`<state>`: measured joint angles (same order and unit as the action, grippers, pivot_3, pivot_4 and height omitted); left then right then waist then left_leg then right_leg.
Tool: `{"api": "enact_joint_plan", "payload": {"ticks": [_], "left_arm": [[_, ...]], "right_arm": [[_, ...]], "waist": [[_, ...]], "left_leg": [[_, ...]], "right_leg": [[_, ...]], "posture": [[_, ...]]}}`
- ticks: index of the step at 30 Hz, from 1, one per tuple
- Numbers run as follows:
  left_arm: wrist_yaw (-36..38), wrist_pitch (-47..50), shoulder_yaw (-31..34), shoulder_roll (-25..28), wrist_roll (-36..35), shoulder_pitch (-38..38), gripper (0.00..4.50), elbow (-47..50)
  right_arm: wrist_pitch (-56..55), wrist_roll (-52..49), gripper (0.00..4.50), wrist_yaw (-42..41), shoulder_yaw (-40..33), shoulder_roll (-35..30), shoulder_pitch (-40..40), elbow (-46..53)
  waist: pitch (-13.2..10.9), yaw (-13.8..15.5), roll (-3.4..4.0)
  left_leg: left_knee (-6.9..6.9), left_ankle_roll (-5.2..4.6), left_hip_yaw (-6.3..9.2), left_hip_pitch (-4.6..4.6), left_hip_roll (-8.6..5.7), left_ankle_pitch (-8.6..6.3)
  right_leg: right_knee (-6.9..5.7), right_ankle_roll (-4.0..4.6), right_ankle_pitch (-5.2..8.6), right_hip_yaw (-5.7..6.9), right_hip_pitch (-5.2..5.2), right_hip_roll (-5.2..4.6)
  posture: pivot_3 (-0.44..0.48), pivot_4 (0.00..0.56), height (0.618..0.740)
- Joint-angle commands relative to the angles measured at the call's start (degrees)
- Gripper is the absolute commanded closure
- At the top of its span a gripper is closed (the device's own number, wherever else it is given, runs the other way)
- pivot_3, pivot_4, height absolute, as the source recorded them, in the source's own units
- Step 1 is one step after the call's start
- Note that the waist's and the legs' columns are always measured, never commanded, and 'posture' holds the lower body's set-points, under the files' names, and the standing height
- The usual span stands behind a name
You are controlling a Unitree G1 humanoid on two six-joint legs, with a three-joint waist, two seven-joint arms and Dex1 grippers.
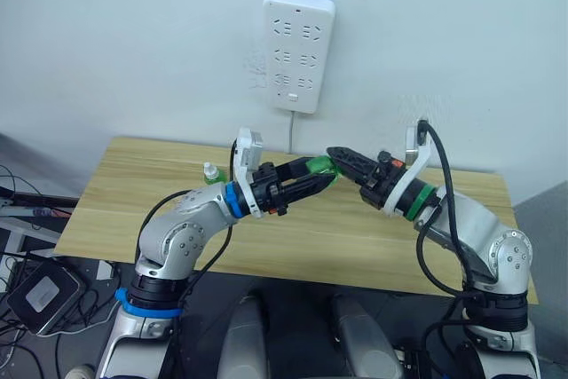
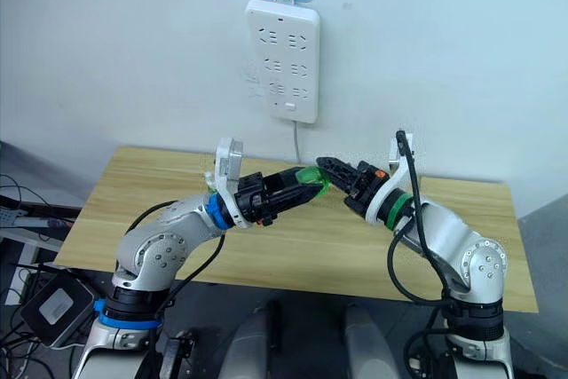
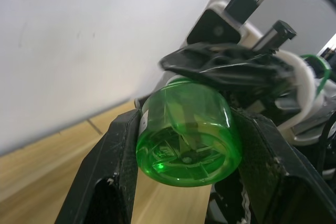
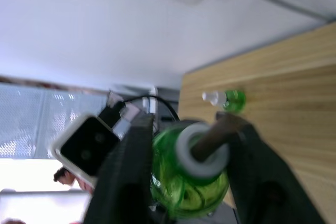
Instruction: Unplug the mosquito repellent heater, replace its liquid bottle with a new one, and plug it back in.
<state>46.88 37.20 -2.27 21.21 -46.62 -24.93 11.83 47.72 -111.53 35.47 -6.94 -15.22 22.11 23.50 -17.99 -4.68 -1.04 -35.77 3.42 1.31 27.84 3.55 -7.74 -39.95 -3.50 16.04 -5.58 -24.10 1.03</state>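
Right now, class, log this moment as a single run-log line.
left pincer: shut on translucent green plastic liquid bottle | right pincer: at bottle's neck end, grip unclear | second small green bottle: on wooden table

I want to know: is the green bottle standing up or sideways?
Sideways. The green bottle lies level above the table, between both grippers' fingers.

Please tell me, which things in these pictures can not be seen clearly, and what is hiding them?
- Green bottle: in the eye views, mostly covered by the left gripper and right gripper meeting around it.
- Bottle's neck end: blurred in the right wrist view.
- Second bottle on the table: partly behind the left arm, too small to read.
- Power strip sockets: too small for detail.
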Motion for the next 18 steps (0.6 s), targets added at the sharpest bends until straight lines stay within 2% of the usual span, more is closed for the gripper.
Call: {"api": "enact_joint_plan", "payload": {"ticks": [1,3,6,8,9,10,11,12,14,16,18], "left_arm": [[0.3,0.4,-0.9,-0.4,0.5,-0.2,2.25,1.8],[0.3,0.4,-0.8,-0.5,0.7,-0.5,2.25,1.5],[0.8,0.8,-0.7,-0.3,0.8,-0.7,1.26,0.8],[2.3,-0.5,-1.2,1.7,3.1,-1.0,0.66,0.3],[4.5,-1.7,-2.1,4.2,5.3,-1.2,0.33,0.2],[7.2,-3.5,-3.4,6.7,7.9,-1.4,0.05,0.3],[9.0,-4.7,-4.3,8.4,9.6,-1.4,0.00,0.2],[11.1,-6.8,-5.7,10.1,11.8,-1.4,0.00,0.3],[13.4,-11.3,-7.6,11.6,15.6,-1.5,0.00,-0.2],[14.2,-14.4,-8.3,11.1,17.9,-2.0,0.00,-1.1],[15.5,-15.2,-8.6,10.1,17.9,-2.8,0.00,-1.7]], "right_arm": [[-0.7,-1.5,3.64,1.1,-0.3,0.9,1.0,3.2],[-1.3,-1.5,3.64,2.1,-0.5,1.7,1.1,3.5],[-1.6,-1.5,3.64,3.0,-0.8,1.7,0.5,4.0],[0.0,-1.5,3.64,2.1,-2.0,-3.3,-0.6,3.2],[1.6,1.1,3.64,0.2,-2.9,-8.4,-1.8,1.6],[3.5,6.8,3.64,-4.1,-3.3,-13.2,-2.9,0.6],[4.3,10.9,3.64,-7.5,-3.2,-16.5,-3.7,0.0],[3.4,19.5,3.64,-13.4,-2.0,-20.3,-5.2,-0.2],[-4.1,40.8,3.64,-26.6,5.0,-27.9,-8.6,-0.3],[-11.8,55.5,3.64,-34.1,9.7,-30.6,-11.1,-2.1],[-20.1,67.9,3.64,-37.7,13.6,-30.1,-12.3,-6.2]], "waist": [[0.0,0.0,0.00],[0.0,0.0,0.00],[0.0,0.0,0.00],[0.0,0.1,0.00],[0.0,0.1,0.00],[0.0,0.2,0.00],[0.0,0.3,0.01],[0.0,0.3,0.01],[0.0,0.6,0.06],[0.1,0.8,0.04],[0.1,0.7,0.04]], "left_leg": [[0.00,0.00,0.00,0.01,0.00,0.00],[0.00,0.00,0.00,0.01,0.00,0.00],[0.00,0.00,0.00,0.01,-0.01,0.00],[0.00,0.00,0.00,0.02,-0.01,0.00],[0.00,0.00,0.00,0.03,-0.04,0.00],[0.00,0.00,0.00,0.03,-0.04,0.00],[0.02,0.00,-0.02,0.03,-0.06,0.00],[0.04,0.00,-0.03,0.02,-0.06,0.00],[0.06,0.00,-0.07,-0.01,-0.04,0.00],[0.07,0.00,-0.07,-0.03,-0.05,0.00],[0.07,0.00,-0.10,-0.04,-0.01,0.00]], "right_leg": [[0.00,0.00,0.00,0.00,-0.02,0.00],[0.00,0.00,0.00,0.00,-0.01,0.00],[0.00,0.00,0.00,0.00,-0.01,0.00],[0.00,0.00,0.00,0.00,-0.02,-0.01],[0.01,0.00,0.00,0.00,-0.01,-0.02],[0.03,0.00,0.00,0.01,0.00,-0.02],[0.03,0.00,0.00,-0.01,-0.02,-0.04],[0.05,0.01,0.01,-0.01,-0.02,-0.05],[0.06,0.05,0.03,-0.02,-0.04,-0.05],[0.07,0.05,0.04,-0.02,-0.05,-0.05],[0.09,0.03,0.05,-0.02,-0.06,-0.02]], "posture": [[-0.079,0.295,0.740],[-0.079,0.295,0.740],[-0.074,0.279,0.740],[-0.068,0.277,0.740],[-0.066,0.274,0.740],[-0.066,0.274,0.740],[-0.066,0.274,0.740],[-0.061,0.270,0.740],[-0.062,0.266,0.740],[-0.065,0.260,0.740],[-0.073,0.258,0.740]]}}
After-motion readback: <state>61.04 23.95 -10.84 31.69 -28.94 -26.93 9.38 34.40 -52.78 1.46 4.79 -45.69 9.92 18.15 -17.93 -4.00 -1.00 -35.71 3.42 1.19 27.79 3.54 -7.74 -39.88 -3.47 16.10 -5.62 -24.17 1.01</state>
